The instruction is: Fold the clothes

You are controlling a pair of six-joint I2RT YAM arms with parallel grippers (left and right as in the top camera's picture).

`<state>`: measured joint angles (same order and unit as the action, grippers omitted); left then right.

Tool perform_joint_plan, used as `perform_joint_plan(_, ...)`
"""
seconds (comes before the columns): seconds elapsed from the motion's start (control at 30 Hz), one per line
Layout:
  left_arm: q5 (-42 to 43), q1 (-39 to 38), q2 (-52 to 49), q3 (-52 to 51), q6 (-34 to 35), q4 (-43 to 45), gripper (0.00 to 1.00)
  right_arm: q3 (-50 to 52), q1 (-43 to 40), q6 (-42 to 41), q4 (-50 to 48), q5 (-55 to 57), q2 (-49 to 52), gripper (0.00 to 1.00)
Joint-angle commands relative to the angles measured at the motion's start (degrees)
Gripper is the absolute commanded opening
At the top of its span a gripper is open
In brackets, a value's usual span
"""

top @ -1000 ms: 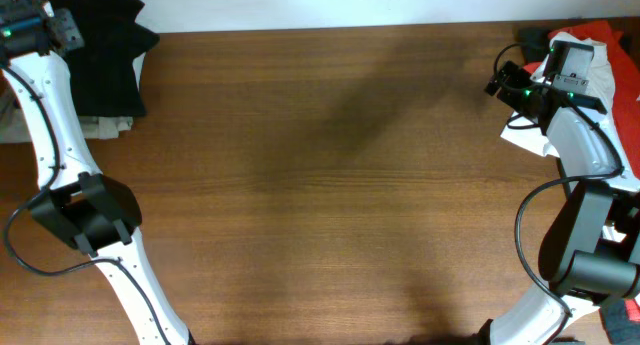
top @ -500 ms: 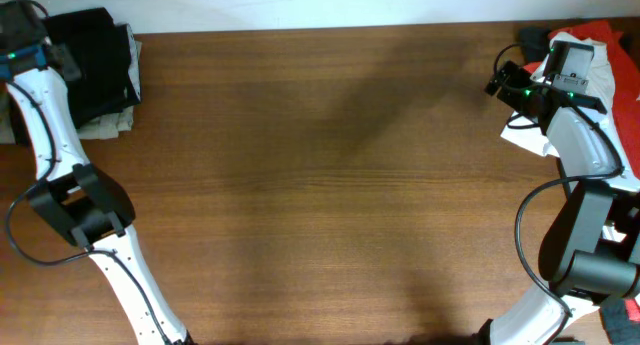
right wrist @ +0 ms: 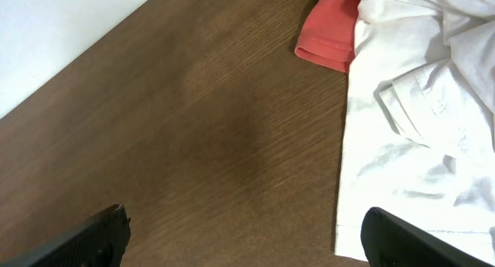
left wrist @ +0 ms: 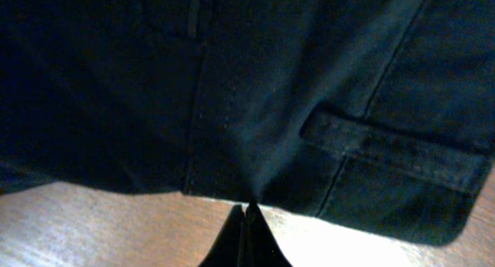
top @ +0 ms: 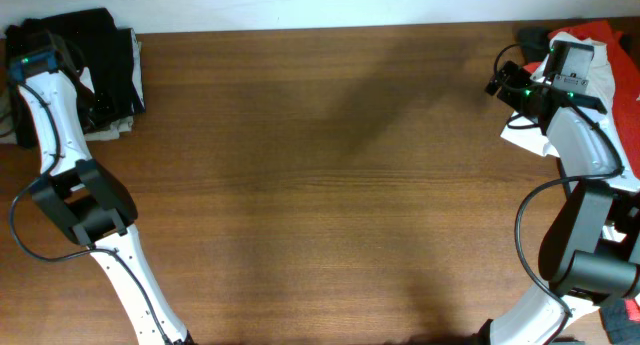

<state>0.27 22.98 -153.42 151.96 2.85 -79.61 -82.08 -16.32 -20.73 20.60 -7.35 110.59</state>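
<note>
My left tool is pinched narrow on the hem of the black shorts, parking them at the counter's far left corner. My right tool gapes wide beside the white garment at the far right corner, likely next.

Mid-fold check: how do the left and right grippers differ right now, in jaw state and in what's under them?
The left gripper is shut, fingertips together at the hem of the black garment, apparently pinching it; the right gripper is wide open and holds nothing. The left gripper sits over dark fabric; the right gripper hangs over bare table beside the white garment. Both are near the table's back edge, next to clothes.
</note>
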Motion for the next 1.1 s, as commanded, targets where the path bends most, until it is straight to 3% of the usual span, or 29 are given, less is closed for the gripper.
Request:
perform_joint_plan(0.0,9.5,-1.2,9.5,2.1,0.6,-1.9,0.08,-0.6,-0.2,0.1,-0.2,0.3,-0.7,0.99)
perform_joint_plan(0.07,21.7,-2.3,12.5,2.1,0.6,-2.6,0.18,-0.6,-0.2,0.1,-0.2,0.3,-0.7,0.99)
perform_joint_plan(0.2,22.5,-7.7,14.2,2.1,0.1,-4.9,0.42,-0.6,-0.2,0.1,-1.7,0.1,-0.7,0.99)
perform_joint_plan(0.23,22.4,-8.8,14.2,2.1,0.1,-4.8,0.58,-0.6,-0.2,0.0,-1.7,0.0,-0.7,0.99)
perform_joint_plan(0.27,22.4,-10.0,14.2,1.9,0.1,-4.0,0.99,-0.6,-0.2,0.1,0.5,-1.6,-0.7,0.99)
perform_joint_plan(0.4,22.4,-11.6,14.2,1.9,0.2,-3.6,0.99,-0.6,-1.5,1.9,9.4,-16.2,-4.0,0.99)
perform_joint_plan(0.6,22.4,-11.6,14.2,1.9,0.2,-3.6,0.99,-0.6,-2.1,7.8,29.1,-11.5,-24.3,0.99)
perform_joint_plan(0.73,22.4,-11.6,14.2,1.9,0.2,-3.6,0.99,-0.6,-2.1,7.8,41.0,-11.7,-28.9,0.99)
perform_joint_plan(0.9,22.4,-11.6,14.2,1.9,0.2,-3.6,0.99,-0.6,-2.1,11.5,48.2,-10.8,-28.6,0.99)
perform_joint_plan(1.0,22.4,-11.6,14.2,1.9,0.2,-3.6,0.99,-0.6,-1.9,11.5,44.3,-15.6,-28.6,0.99)
perform_joint_plan(1.07,22.4,-11.6,14.2,1.9,0.2,-3.6,0.99,0.2,1.1,16.4,42.3,-15.1,-29.4,0.99)
